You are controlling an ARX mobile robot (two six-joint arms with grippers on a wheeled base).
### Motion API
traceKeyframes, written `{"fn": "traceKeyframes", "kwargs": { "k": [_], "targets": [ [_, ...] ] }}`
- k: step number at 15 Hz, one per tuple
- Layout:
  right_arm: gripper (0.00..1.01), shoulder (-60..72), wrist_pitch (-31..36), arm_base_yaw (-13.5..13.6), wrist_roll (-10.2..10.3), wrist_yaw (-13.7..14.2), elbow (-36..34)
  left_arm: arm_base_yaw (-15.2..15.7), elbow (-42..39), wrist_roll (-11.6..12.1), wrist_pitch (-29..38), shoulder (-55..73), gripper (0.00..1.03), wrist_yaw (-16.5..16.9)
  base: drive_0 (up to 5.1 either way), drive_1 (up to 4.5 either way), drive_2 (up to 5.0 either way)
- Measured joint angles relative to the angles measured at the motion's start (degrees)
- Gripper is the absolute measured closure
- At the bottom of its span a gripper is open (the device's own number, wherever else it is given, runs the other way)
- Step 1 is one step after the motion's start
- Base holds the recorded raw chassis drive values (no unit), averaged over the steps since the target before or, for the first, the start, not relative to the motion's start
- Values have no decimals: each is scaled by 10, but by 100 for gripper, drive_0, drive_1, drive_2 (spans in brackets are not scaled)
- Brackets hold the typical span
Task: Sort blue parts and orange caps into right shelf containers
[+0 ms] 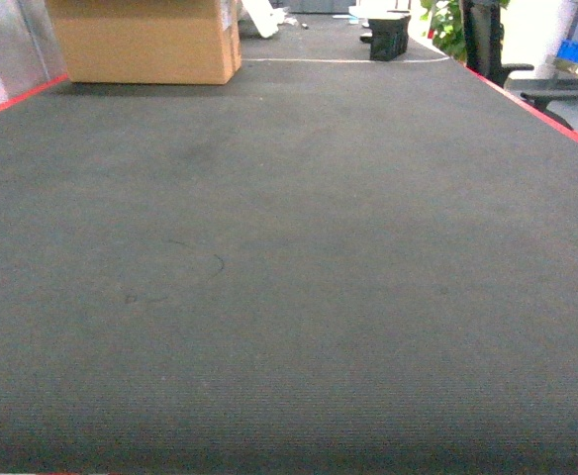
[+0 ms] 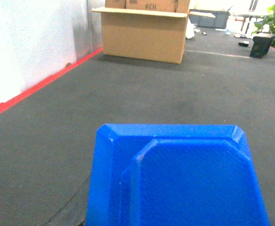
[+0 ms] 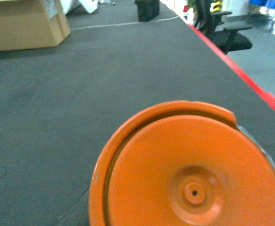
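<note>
Each gripper is most likely clenched on an object. Filling the lower centre of the left wrist view is a blue part (image 2: 180,181), a flat-faced piece with chamfered upper corners and a raised inner panel of the same outline. Its broad face is turned toward the camera and its far edge runs straight across the frame, pointing toward the upper background. Its lower end is cut off by the bottom of the frame, so its long axis and full length cannot be judged.

Filling the lower right of the right wrist view is an orange cap (image 3: 191,172), round, with its flat face toward the camera, a raised rim broken by a notch at the upper right, and a small hub with a centre hole low in the disc. Its bottom and right side are cut off by the frame.

Dark grey carpet (image 1: 289,277) spreads across the whole head view, edged by a red line (image 1: 17,99) at upper left and upper right. A cardboard box (image 1: 145,40) stands at the upper left, a small black bin (image 1: 390,38) at the upper centre, and an office chair (image 1: 551,94) at the upper right. Blue shapes at the far upper right of the head view are too small to identify.
</note>
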Motion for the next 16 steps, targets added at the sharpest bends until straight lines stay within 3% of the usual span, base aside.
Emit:
{"fn": "traceKeyframes", "kwargs": {
  "k": [1, 2, 3, 4, 5, 8, 9, 10, 13, 15, 16],
  "targets": [
    [55, -75, -41, 9, -3, 24, -15, -10, -16, 1, -44, -77, 60, -15, 0, 0, 0],
    [55, -243, -108, 65, -27, 100, -32, -37, -30, 3, -178, -281, 60, -57, 0, 0, 0],
    [55, -247, -99, 75, -41, 133, -37, -54, -30, 12, -194, -309, 60, -73, 0, 0, 0],
    [55, -287, -151, 21, -73, 8, -57, 6, -31, 14, -333, -359, 60, 87, 0, 0, 0],
    [55, -325, -153, -27, -81, -63, -93, 35, -56, 14, -339, -393, 60, 151, 0, 0, 0],
    [55, -371, -161, -81, -85, -117, -132, 71, -89, 14, -355, -434, 60, 184, 0, 0, 0],
    [55, -384, -164, -94, -86, -131, -141, 112, -95, 14, -362, -452, 60, 234, 0, 0, 0],
    [55, -397, -168, -107, -87, -145, -150, 140, -101, 14, -367, -463, 60, 244, 0, 0, 0],
    [55, -407, -173, -117, -87, -155, -155, 140, -106, 14, -371, -471, 60, 245, 0, 0, 0],
    [55, -412, -177, -137, -88, -186, -158, 138, -108, 14, -374, -477, 60, 251, 0, 0, 0],
    [55, -418, -178, -161, -89, -209, -161, 138, -111, 14, -376, -481, 60, 253, 0, 0, 0]
  ]
}}
